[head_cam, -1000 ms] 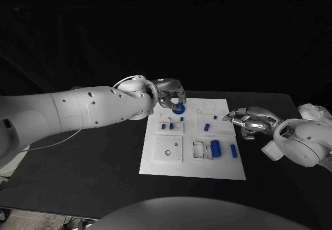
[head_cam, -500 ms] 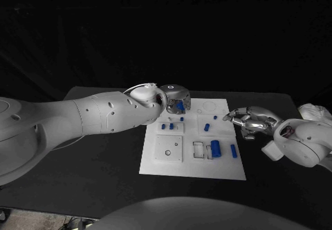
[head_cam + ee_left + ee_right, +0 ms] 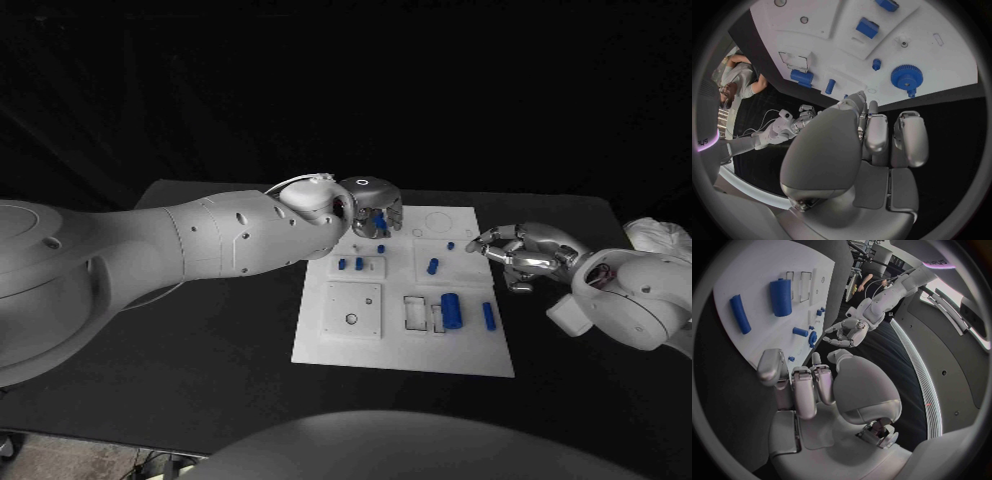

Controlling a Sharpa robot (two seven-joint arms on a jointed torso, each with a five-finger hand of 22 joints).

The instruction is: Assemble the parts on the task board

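Hovering over toothed blue gear [image 3: 907, 77], silver left hand [image 3: 879, 145], fingers curled.

A black table [image 3: 216, 330] stands before dark black drapery [image 3: 346, 90] filling the whole backdrop behind it.

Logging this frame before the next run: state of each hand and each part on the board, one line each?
left hand: holds nothing, fingers apart, above the board's far end
right hand: holds nothing, fingers curled in, beside the board's right edge
task board: flat on the table
blue gear: flat on the board, not held
large blue cylinder: lying on the board
slim blue bar: lying near the board's right edge
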